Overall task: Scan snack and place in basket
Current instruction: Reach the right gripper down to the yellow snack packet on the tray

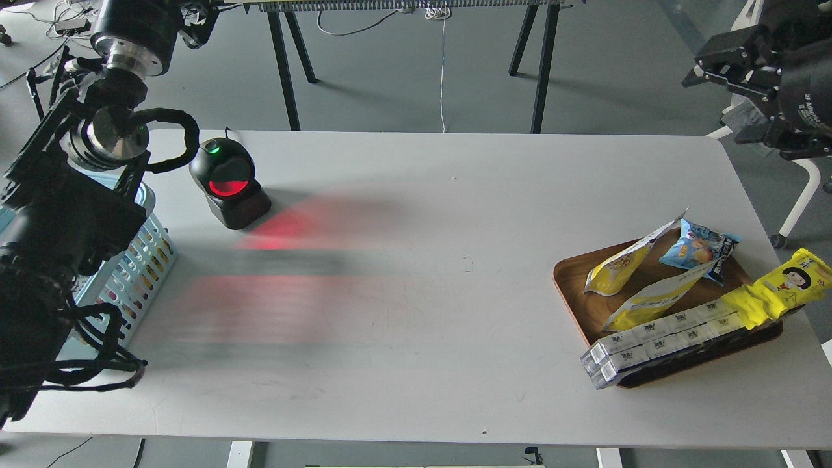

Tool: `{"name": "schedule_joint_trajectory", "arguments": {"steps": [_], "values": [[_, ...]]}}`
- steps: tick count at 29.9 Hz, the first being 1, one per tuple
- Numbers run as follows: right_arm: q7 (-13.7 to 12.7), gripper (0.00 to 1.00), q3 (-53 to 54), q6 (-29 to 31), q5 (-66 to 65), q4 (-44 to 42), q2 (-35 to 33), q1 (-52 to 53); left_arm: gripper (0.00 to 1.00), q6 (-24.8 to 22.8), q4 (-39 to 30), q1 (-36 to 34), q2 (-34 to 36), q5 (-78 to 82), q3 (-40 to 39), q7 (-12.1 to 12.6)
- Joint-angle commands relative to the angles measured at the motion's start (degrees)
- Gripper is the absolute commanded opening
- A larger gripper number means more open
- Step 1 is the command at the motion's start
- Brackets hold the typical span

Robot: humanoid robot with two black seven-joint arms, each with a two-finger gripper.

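Nearest the camera, the white tabletop (416, 364) is mostly bare, with red scanner light smeared across its left-middle part. On the right side sits a brown wooden tray (572, 286) piled with snacks. A clear sleeve of small white boxes (656, 341) lies along the tray's near edge, sticking out past it at the lower left. A long yellow wrapper with a cartoon face (777, 289) hangs off the tray's right end. Two yellow-and-white pouches are in the tray: one lying flatter (653, 300), and behind it the snack (617, 266), leaning up on its edge with the nut picture showing. A small blue packet (699, 250) touches the snack's upper corner.

Over on the left edge, the light-blue basket (140, 266) is mostly hidden behind the robot's black left arm. A bit farther back stands the black barcode scanner (227, 184), red window glowing, green light on top.

Farthest out, the left gripper (195, 23) is at the top-left corner, cropped and dark, so can't really say how its jaws stand. The right gripper (712, 68) hovers off the tabletop's far right corner, well apart from the tray; its jaws look spread and hold nothing.
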Motion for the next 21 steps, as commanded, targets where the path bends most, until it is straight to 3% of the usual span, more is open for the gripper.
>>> {"name": "schedule_joint_trajectory", "arguments": {"steps": [1, 7, 21], "values": [[-0.49, 0.99, -1.63, -4.67, 5.72, 1.41, 3.07, -2.30, 1.00, 0.01, 0.01, 0.02, -0.11, 0.00, 0.09, 0.00], [-0.49, 0.99, -1.19, -8.89, 15.40, 1.33, 6.59, -7.22, 1.00, 0.01, 0.01, 0.10, -0.20, 0.00, 0.18, 0.00], [-0.40, 0.99, 6.71, -12.50, 15.76, -0.52, 8.00, -18.82, 1.00, 0.10, 0.01, 0.54, -0.46, 0.00, 0.27, 0.00]]}}
